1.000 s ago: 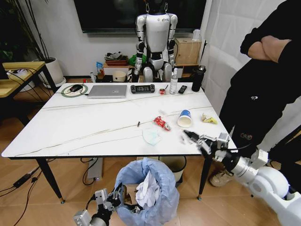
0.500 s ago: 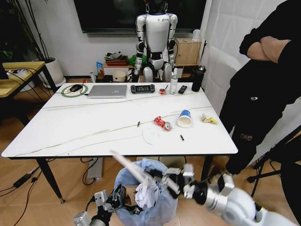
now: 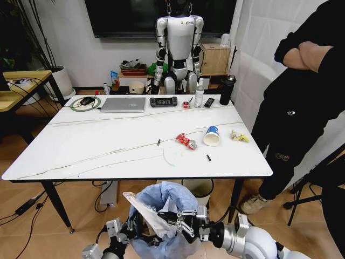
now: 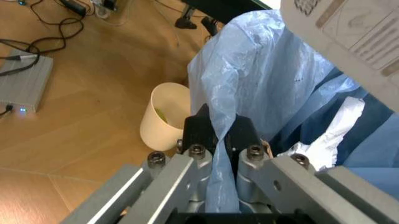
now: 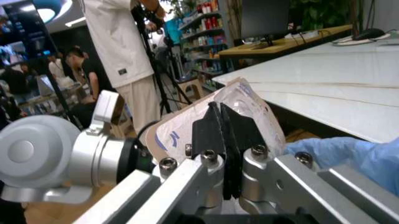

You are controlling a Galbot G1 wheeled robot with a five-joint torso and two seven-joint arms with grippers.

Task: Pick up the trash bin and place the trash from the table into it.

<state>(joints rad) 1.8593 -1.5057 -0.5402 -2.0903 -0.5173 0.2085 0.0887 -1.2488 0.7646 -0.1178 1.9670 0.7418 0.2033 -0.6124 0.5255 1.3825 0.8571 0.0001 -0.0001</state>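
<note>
Below table (image 3: 108, 145) edge, right tool (image 3: 179, 222) grasping flat wrapper (image 3: 144, 209) angled over trash bin (image 3: 178, 199), left tool (image 3: 131, 229) clenched on bag rim.

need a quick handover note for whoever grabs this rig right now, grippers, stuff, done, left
Left gripper: shut on the trash bin liner, held below the table edge.
Right gripper: shut on a flat plastic wrapper, over the bin mouth.
Done: crumpled white paper in the bin.
Left: release the wrapper; red can, paper cup, yellow scrap remain on the table.
</note>
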